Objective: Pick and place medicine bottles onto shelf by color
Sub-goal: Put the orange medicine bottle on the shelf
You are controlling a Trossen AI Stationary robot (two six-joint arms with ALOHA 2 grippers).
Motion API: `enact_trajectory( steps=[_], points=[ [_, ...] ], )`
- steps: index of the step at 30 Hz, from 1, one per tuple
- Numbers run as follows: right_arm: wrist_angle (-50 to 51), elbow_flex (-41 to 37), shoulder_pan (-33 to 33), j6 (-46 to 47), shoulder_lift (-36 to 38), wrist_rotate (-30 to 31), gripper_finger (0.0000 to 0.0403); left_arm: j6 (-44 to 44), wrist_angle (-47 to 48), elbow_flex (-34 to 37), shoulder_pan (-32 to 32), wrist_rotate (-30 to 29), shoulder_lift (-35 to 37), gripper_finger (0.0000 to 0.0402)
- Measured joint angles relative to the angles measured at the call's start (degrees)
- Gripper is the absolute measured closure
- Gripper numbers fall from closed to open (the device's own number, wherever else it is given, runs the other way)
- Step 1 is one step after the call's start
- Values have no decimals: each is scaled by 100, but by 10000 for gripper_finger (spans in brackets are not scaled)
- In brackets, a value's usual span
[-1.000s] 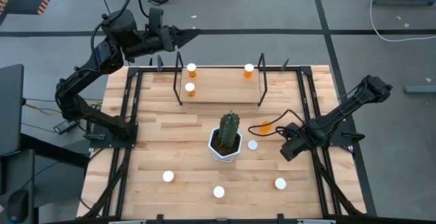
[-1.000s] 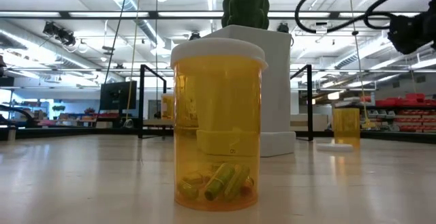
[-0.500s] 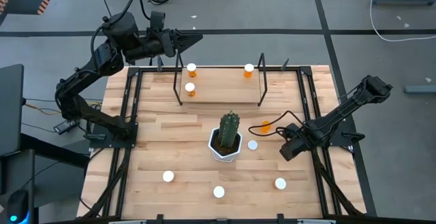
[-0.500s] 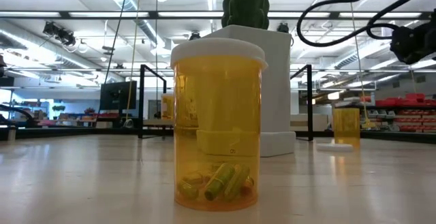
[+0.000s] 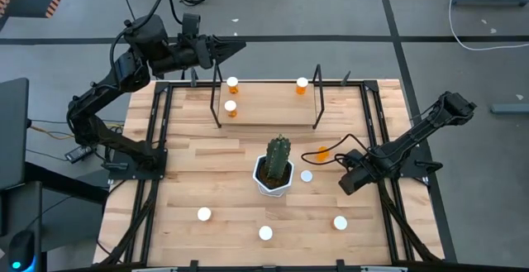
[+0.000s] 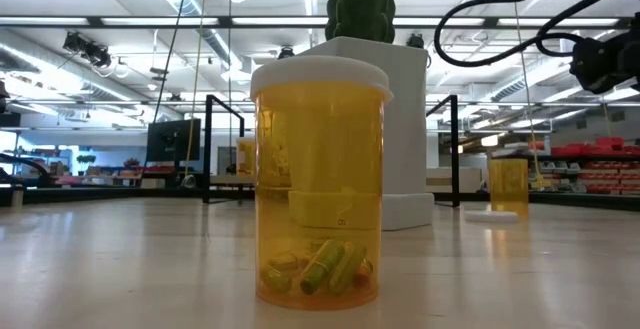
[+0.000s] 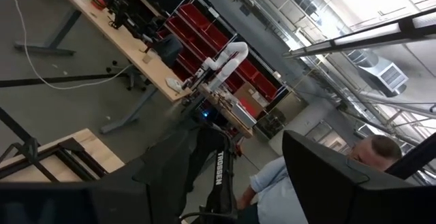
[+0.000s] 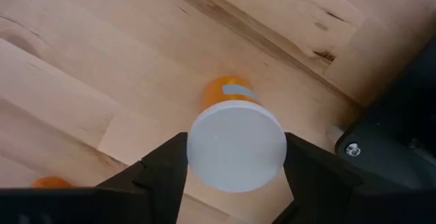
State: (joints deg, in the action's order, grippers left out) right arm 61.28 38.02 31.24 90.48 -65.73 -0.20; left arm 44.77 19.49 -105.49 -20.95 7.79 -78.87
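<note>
My right gripper (image 5: 351,183) is over the table's right side, shut on a medicine bottle (image 8: 228,91) with a white cap. My left gripper (image 5: 231,47) is open and empty, raised beyond the shelf's far left corner. The shelf (image 5: 264,116) stands at the far middle with three orange bottles on it (image 5: 232,82) (image 5: 231,107) (image 5: 302,84). Other bottles are on the table (image 5: 322,152) (image 5: 307,175) (image 5: 203,214) (image 5: 340,222). One more near the front edge (image 5: 265,233) fills the low view (image 6: 320,179), standing on its base. My right gripper pinches the bottle's round white cap (image 8: 199,149) between its two fingers (image 8: 163,166), one on each side of the rim. The fingers come from above, pointing almost straight down. The orange body points away below the cap; whether its base is clear of the table I cannot tell.
A green cactus in a white pot (image 5: 277,171) stands mid-table between the shelf and the near bottles. A black cable (image 5: 335,144) loops by my right gripper. Black frame rails (image 5: 157,140) run along both table sides. A person (image 7: 368,163) shows in the room beyond.
My left gripper has stayed almost still, above the shelf's far left corner. In the low view my right gripper has dipped slightly and its cable loop has moved. The bottles on the table and shelf have stayed put.
</note>
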Motion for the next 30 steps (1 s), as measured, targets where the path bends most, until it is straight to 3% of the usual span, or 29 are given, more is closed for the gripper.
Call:
enact_trajectory(
  steps=[20, 30],
  points=[
    [7, 254, 0, -24, 2, -47, 174, 102, -314, 0, 0, 1, 1, 166],
    [683, 1117, -131, -500, 2, -7, 174, 31, -322, 0, 0, 0, 0, 168]
  ],
)
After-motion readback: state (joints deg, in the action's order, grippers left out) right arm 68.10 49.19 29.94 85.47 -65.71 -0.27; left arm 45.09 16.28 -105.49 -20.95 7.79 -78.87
